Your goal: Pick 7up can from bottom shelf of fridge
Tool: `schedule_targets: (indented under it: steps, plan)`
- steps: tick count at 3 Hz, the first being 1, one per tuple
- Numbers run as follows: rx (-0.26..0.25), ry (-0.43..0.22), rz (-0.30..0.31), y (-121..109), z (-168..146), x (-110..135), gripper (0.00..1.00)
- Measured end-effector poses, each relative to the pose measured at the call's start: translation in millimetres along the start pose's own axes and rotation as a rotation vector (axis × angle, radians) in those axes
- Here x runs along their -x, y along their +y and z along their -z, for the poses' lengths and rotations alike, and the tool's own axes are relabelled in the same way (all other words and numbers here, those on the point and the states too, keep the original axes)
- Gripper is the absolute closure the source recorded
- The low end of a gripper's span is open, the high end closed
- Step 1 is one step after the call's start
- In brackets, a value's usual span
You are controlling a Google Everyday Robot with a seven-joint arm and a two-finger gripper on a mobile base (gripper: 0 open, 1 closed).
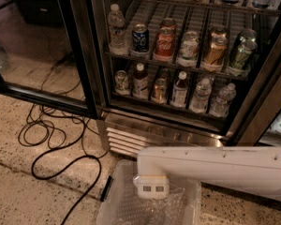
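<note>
The fridge (96, 55) stands open ahead. The 7up can (122, 81), small and silvery with a greenish tint, stands at the left front of the bottom shelf (168, 108). To its right on that rack are a dark bottle (140, 80), a gold-amber can (159, 90) and several bottles. My white arm (215, 170) reaches in from the right, low in front of the base grille, and ends in a boxy gripper (151, 189) well below the can. My gripper itself is in view.
The glass door (33, 46) is swung open to the left. The upper rack holds a water bottle (116, 25) and several cans. A clear plastic bin (112, 210) sits on the floor under the arm. Black cables (61, 144) loop over the floor at left. The louvred grille (126, 142) lies below the shelves.
</note>
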State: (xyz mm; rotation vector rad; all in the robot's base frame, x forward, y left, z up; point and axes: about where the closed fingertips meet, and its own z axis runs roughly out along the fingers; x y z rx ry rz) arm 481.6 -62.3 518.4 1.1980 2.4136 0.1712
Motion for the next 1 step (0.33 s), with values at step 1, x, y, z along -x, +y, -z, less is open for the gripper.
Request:
schedule_targets:
  steps: [1]
  plan:
    - [-0.004,0.005,-0.005,-1.4,-0.2,-0.9,1.0]
